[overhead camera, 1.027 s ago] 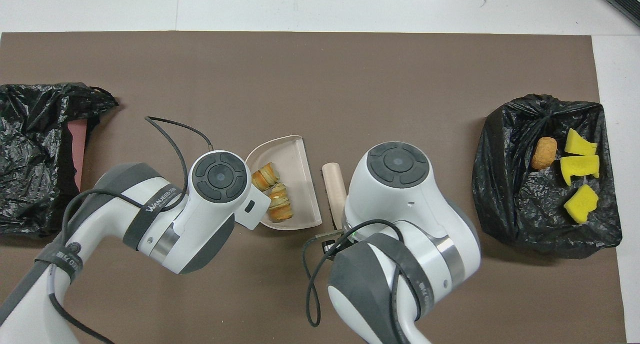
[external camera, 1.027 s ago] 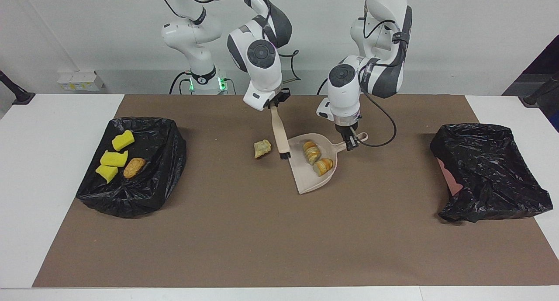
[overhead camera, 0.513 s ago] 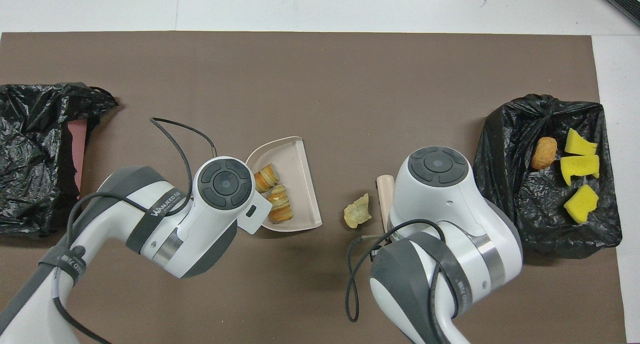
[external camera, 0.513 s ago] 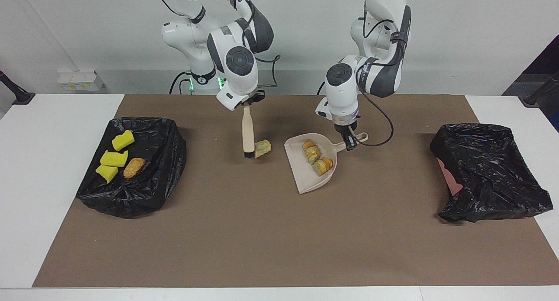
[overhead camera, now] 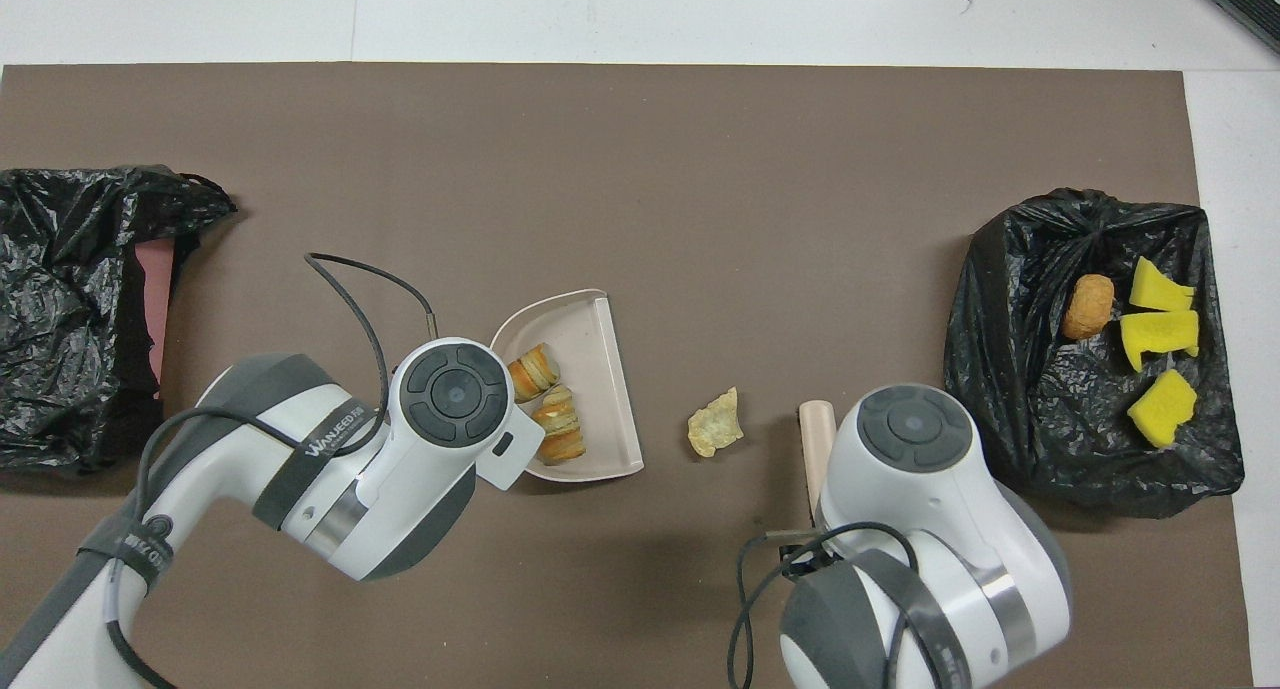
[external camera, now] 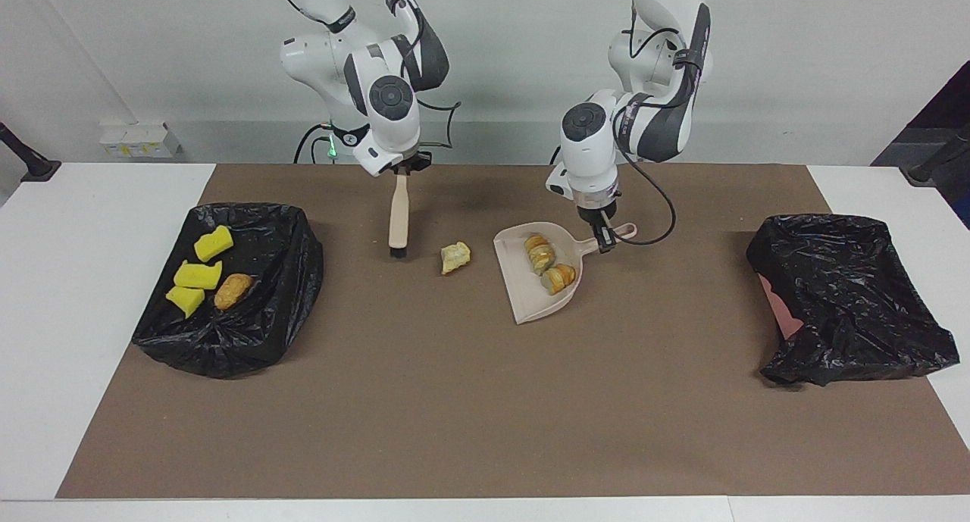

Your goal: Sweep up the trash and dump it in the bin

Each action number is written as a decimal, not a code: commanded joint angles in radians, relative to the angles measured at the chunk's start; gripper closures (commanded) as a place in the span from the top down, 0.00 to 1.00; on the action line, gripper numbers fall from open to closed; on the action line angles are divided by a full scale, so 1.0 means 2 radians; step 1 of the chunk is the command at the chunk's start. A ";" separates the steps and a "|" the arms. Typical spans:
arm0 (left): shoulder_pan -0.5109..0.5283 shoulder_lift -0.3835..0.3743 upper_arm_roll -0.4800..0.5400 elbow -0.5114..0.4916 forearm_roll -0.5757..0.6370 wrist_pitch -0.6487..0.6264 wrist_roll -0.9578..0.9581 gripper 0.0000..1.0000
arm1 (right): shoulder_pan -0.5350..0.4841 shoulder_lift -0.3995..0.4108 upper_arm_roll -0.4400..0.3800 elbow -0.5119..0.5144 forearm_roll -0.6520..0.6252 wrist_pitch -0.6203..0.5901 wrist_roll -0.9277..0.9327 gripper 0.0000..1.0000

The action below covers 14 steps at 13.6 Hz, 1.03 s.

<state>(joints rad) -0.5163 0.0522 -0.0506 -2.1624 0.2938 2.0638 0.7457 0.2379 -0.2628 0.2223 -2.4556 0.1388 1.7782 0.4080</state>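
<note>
Left gripper [external camera: 604, 238]: clamps dustpan [external camera: 530, 298] handle.
Right gripper [external camera: 402, 170]: grips brush [external camera: 397, 219], bristles down.
Loose scrap [external camera: 455, 257]: between brush and dustpan.

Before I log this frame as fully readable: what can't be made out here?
- Overhead view: the right gripper, brush bristles and most of its handle, under the right arm.
- Overhead view: the left gripper and dustpan handle, under the left arm.
- Both views: inside the bin at the left arm's end, folded bag covers it.
</note>
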 commanded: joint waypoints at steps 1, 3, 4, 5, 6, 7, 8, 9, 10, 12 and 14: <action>-0.010 -0.016 0.007 -0.023 0.010 0.007 0.005 0.00 | -0.007 0.009 0.005 -0.022 0.006 0.062 0.002 0.00; -0.010 -0.016 0.007 -0.023 0.011 0.007 0.005 0.00 | -0.001 0.042 0.005 -0.019 0.007 0.122 0.007 0.00; -0.010 -0.016 0.007 -0.023 0.010 0.007 0.005 0.00 | 0.001 0.064 0.006 -0.014 0.007 0.154 0.000 0.00; -0.008 -0.016 0.007 -0.023 0.010 0.008 0.005 0.00 | 0.004 0.093 0.008 0.010 0.006 0.158 -0.002 0.00; -0.009 -0.015 0.007 -0.023 0.010 0.008 0.005 0.00 | 0.017 0.120 0.008 0.037 0.006 0.156 -0.002 0.00; -0.009 -0.015 0.007 -0.023 0.010 0.008 0.005 0.00 | 0.029 0.143 0.008 0.063 0.007 0.156 0.000 0.00; -0.009 -0.016 0.007 -0.023 0.010 0.008 0.005 0.00 | 0.037 0.164 0.008 0.090 0.007 0.156 0.004 0.00; -0.009 -0.016 0.007 -0.023 0.010 0.008 0.005 0.00 | 0.049 0.180 0.008 0.116 0.010 0.156 0.005 0.00; -0.008 -0.016 0.007 -0.023 0.010 0.008 0.005 0.00 | 0.062 0.193 0.008 0.136 0.038 0.156 0.006 0.00; -0.006 -0.015 0.006 -0.023 0.010 0.011 0.004 0.00 | 0.094 0.213 0.008 0.168 0.077 0.163 0.019 0.00; -0.006 -0.015 0.006 -0.023 0.010 0.011 0.004 0.00 | 0.120 0.238 0.008 0.199 0.100 0.185 0.044 0.00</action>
<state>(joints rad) -0.5164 0.0515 -0.0493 -2.1661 0.2939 2.0672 0.7457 0.4436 0.1474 0.2352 -2.1353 0.2914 2.1170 0.4534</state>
